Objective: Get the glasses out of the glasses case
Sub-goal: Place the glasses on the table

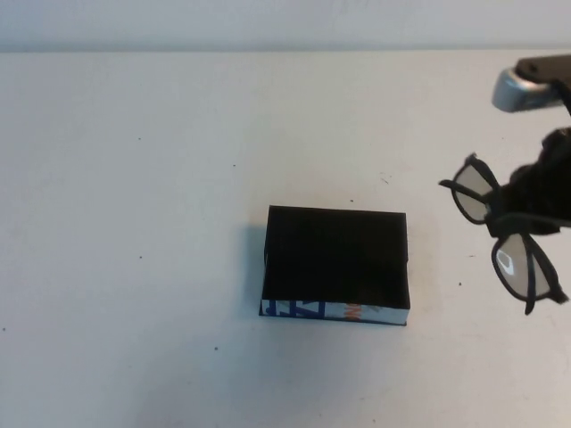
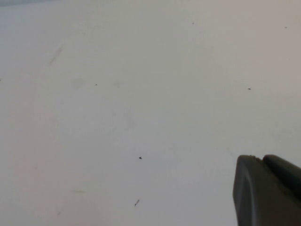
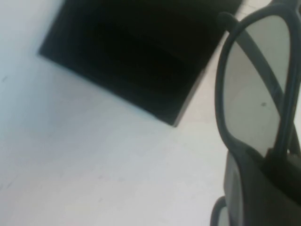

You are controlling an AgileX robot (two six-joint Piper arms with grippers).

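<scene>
The glasses case (image 1: 335,265), a shallow black box with a white printed front strip, lies open and empty in the middle of the table. It also shows in the right wrist view (image 3: 141,52). My right gripper (image 1: 510,214) is at the right edge, shut on the bridge of the black glasses (image 1: 500,234) and holding them in the air to the right of the case. One lens shows at the right of the right wrist view (image 3: 256,89). My left gripper (image 2: 268,190) is out of the high view and hangs over bare table, its fingers together.
The white table (image 1: 134,223) stretches left, front and behind the case. A grey part of the right arm (image 1: 526,87) sits at the far right.
</scene>
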